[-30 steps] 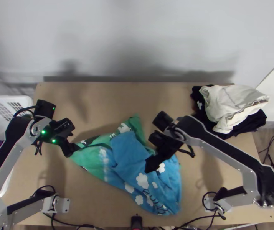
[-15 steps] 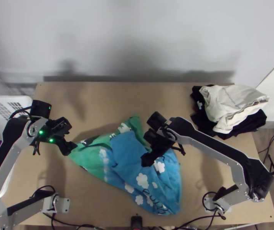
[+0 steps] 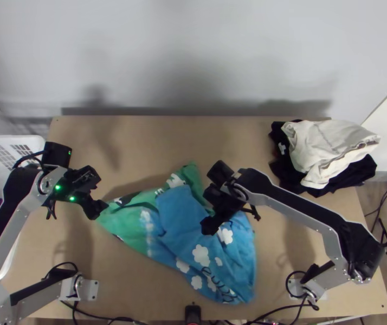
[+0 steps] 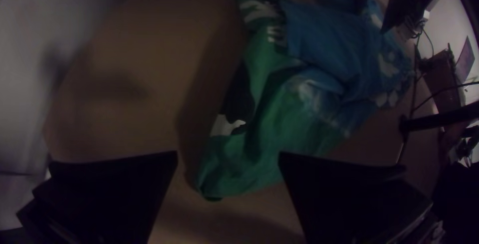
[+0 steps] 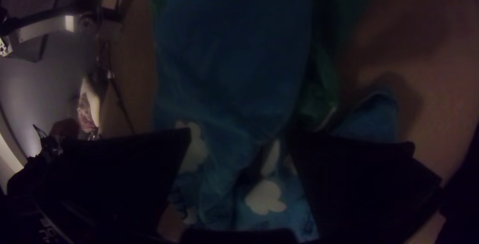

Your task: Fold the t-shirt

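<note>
Top view: we see the t-shirt lying bunched and twisted on the wooden table, green towards the left arm and blue towards the right. Dark lettering and white clouds show on the blue part near the table's near edge. From here we place the left gripper at the shirt's narrow green end and the right gripper over its blue part, but the spread of their fingers is hard for us to read.

The left wrist view settles that for us: the two fingers stand wide apart, with the green tip between them and a black-and-white print farther along the edge. The right wrist view gives us fingers well apart too, with blue cloth and white clouds between them, and a loose blue corner beside one finger. The left gripper is clear of the cloth; we cannot tell whether the right gripper touches it.

Back in the top view, we find a white garment on black clothes at the far right corner, and a white basket beyond the table's left side.
</note>
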`<state>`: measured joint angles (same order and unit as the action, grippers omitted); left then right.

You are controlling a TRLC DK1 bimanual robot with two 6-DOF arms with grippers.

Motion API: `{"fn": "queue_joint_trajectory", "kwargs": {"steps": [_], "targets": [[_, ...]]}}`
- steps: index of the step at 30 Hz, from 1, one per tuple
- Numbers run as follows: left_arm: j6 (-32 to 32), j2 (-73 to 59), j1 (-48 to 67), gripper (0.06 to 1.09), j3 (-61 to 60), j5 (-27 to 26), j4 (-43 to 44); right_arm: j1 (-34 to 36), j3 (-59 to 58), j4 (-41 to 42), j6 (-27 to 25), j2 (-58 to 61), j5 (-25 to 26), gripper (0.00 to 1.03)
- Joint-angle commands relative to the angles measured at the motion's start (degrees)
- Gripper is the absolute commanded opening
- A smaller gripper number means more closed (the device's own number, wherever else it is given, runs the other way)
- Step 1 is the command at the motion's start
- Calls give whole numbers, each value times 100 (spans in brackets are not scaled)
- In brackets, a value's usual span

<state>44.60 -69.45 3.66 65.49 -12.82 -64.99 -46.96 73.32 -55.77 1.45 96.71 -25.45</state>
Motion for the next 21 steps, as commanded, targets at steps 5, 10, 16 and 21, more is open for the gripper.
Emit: {"fn": "queue_joint_trajectory", "kwargs": {"steps": [5,10,16,21], "targets": [[5,90,-23,104,-133,7,48,-24,-169,391,48,6,93,71],[14,160,-23,104,-274,25,66,-24,-213,514,48,-20,102,58],[84,221,-155,104,-362,34,127,-33,-353,655,48,-20,102,47],[225,213,-287,104,-467,51,153,-41,-485,769,48,-82,102,23]]}}
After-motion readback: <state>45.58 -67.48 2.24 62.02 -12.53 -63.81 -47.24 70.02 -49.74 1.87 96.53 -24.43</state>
